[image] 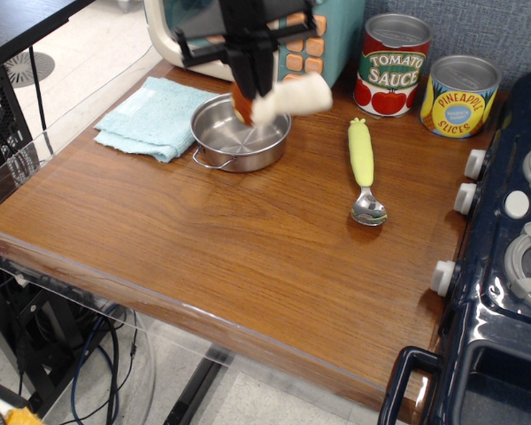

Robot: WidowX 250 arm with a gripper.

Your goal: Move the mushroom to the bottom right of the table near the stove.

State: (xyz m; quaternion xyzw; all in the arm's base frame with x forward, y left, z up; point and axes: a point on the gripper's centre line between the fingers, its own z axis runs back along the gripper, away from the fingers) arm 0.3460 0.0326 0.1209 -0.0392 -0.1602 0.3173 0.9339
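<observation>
My gripper (250, 88) is shut on the mushroom (288, 99) and holds it in the air above the right rim of the steel pot (241, 133). The cream stem sticks out to the right; the orange-brown cap is mostly hidden behind my fingers. The wooden table (230, 257) lies below. The dark navy stove (504, 266) with white knobs stands along the table's right edge, well to the right of my gripper.
A light blue cloth (150, 118) lies at the back left. A yellow-green handled spoon (364, 168) lies right of the pot. A tomato sauce can (391, 64) and a pineapple can (459, 95) stand at the back right. The teal-and-cream microwave (319, 40) is behind my gripper.
</observation>
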